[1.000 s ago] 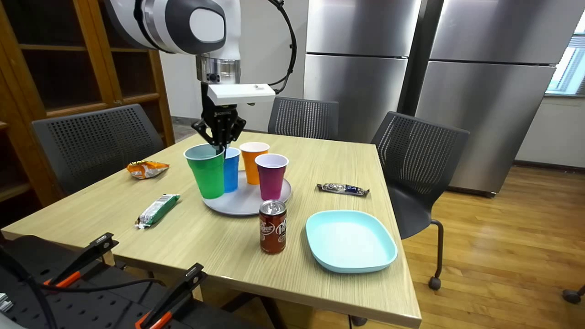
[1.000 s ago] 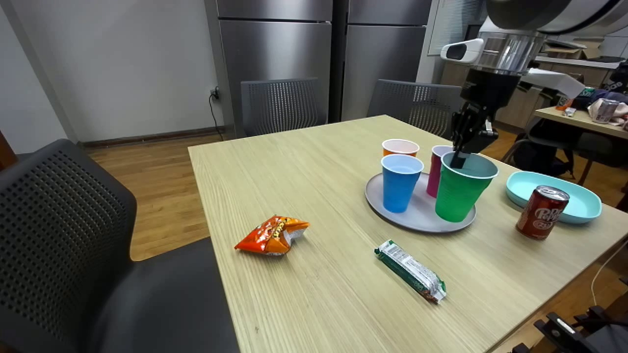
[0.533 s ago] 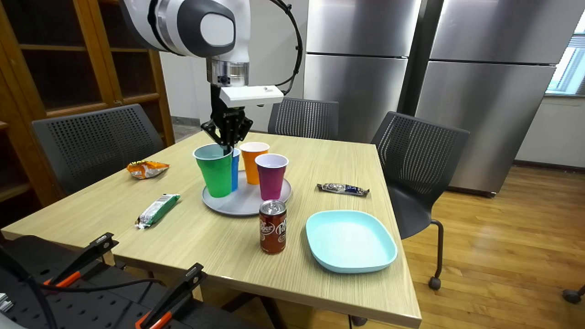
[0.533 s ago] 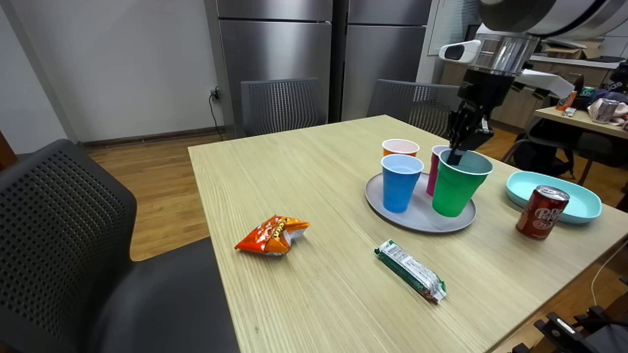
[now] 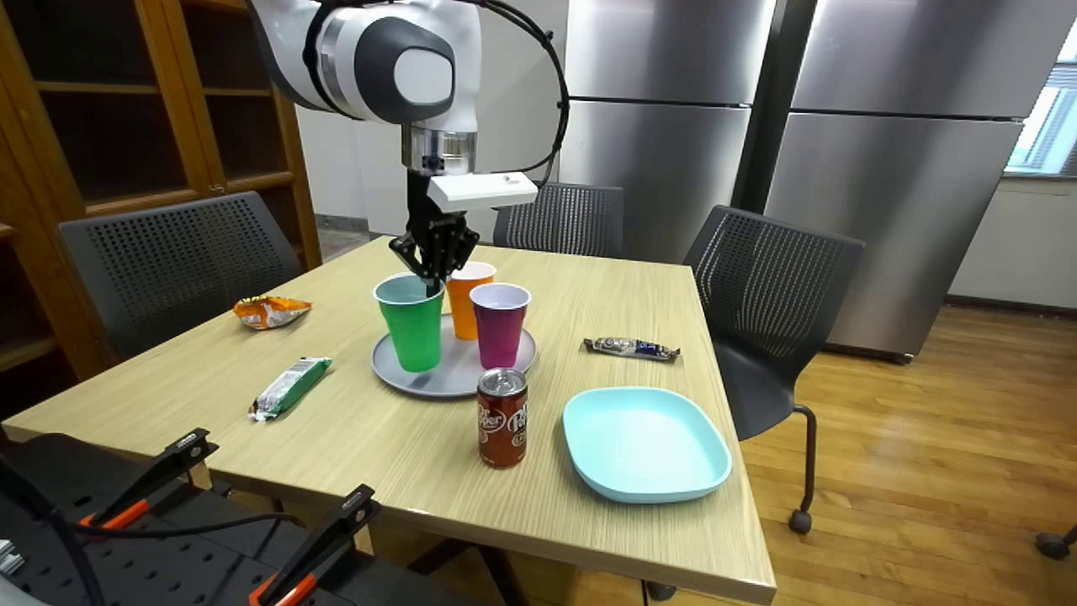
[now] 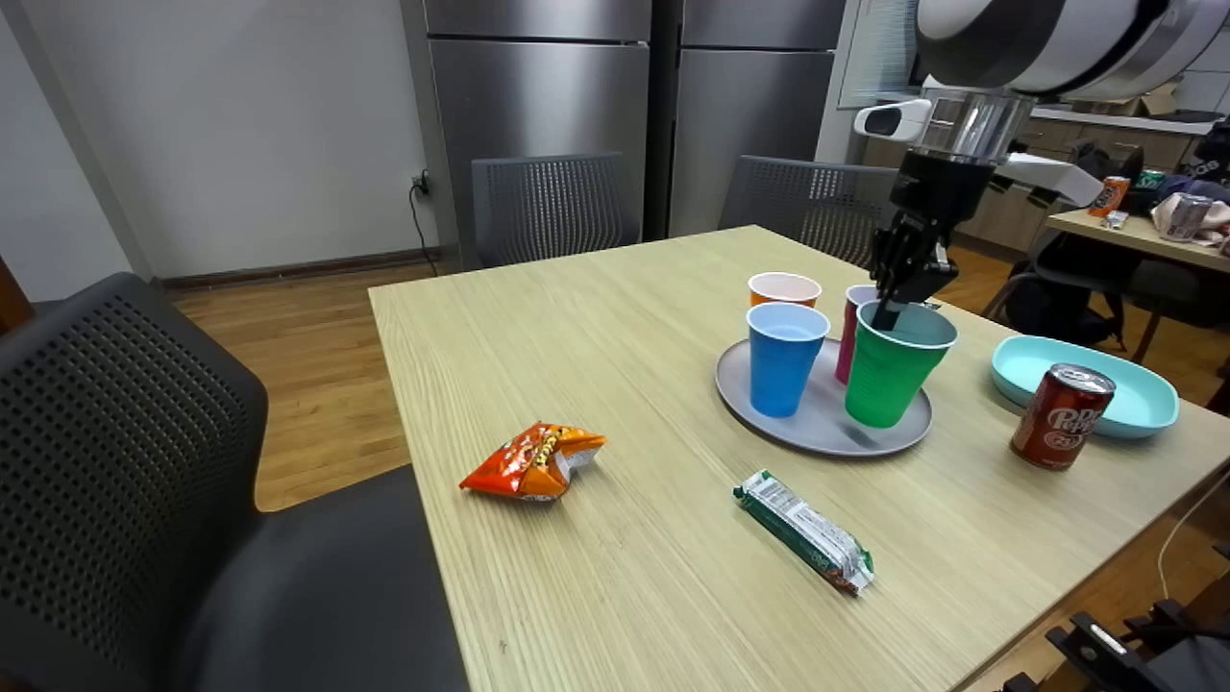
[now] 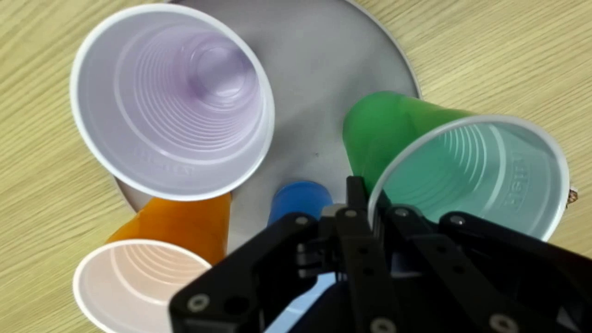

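Note:
My gripper [image 5: 433, 284] is shut on the near wall of a green cup [image 5: 411, 330], with one finger inside the rim and one outside, as the wrist view shows. The cup stands about upright over a round grey plate [image 6: 836, 431]; whether its base touches the plate I cannot tell. Sharing the plate are a blue cup [image 6: 783, 370], an orange cup [image 5: 464, 310] and a purple cup [image 5: 501, 332]. In the wrist view the blue cup [image 7: 299, 200] is partly hidden under my gripper [image 7: 369, 199]. The green cup hides most of it in an exterior view.
A soda can [image 5: 502, 425] stands in front of the plate, beside a shallow turquoise dish [image 5: 648, 450]. Around them on the table lie a green-wrapped bar [image 6: 805, 533], an orange snack bag [image 6: 536, 463] and a dark-wrapped bar [image 5: 633, 348]. Chairs [image 5: 770, 311] surround the table.
My gripper has carried the green cup farther over the plate, rightward in an exterior view, and lowered it slightly in the last half second. The grip on the rim stays shut.

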Tool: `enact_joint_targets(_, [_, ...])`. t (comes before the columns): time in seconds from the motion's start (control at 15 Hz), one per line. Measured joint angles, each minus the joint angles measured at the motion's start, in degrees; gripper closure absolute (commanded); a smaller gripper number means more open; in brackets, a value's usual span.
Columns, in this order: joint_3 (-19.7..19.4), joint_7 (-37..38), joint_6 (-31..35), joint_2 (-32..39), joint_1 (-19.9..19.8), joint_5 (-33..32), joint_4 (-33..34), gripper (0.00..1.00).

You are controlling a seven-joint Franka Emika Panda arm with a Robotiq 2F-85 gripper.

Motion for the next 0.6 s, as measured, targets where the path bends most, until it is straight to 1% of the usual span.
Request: enact_joint_targets(0.6, [0.22, -1.29, -0.04, 2.7, -1.02, 0.0, 1.39, 0.99])
